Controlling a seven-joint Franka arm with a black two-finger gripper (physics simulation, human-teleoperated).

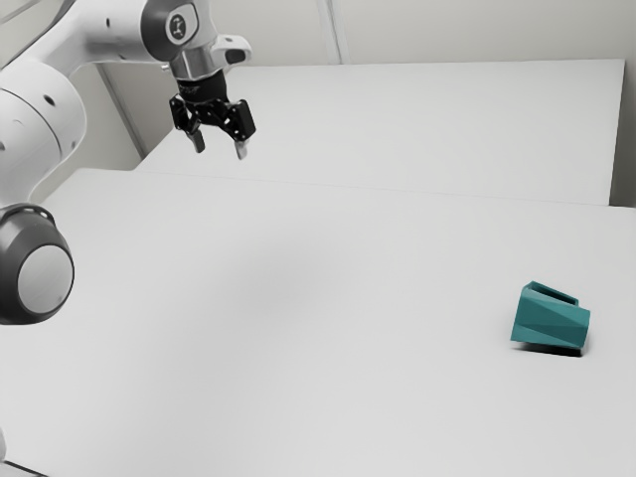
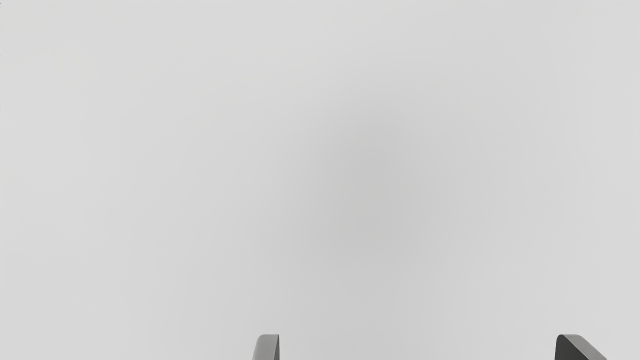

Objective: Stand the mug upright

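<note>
Teal mug (image 1: 552,320) tipped over on a pale worktop (image 1: 397,417), end effector (image 1: 220,149) spread and raised well apart from it.
The worktop is smooth and whitish, marked by a soft grey shadow (image 1: 268,276); at its far side a broad white panel (image 1: 417,129) is seen, backed by a pale wall (image 1: 447,30) crossed by a narrow upright strip (image 1: 334,30). On a round cap (image 1: 179,26) of the white arm (image 1: 109,30), a small dark emblem is carried, too small to be read. The end effector is held above the worktop toward the far side, at the exterior view's left, its two fingers (image 2: 267,348) parted widely with open space between them. The mug is laid toward the exterior view's right, its faceted side underlined by a dark shadow.
</note>
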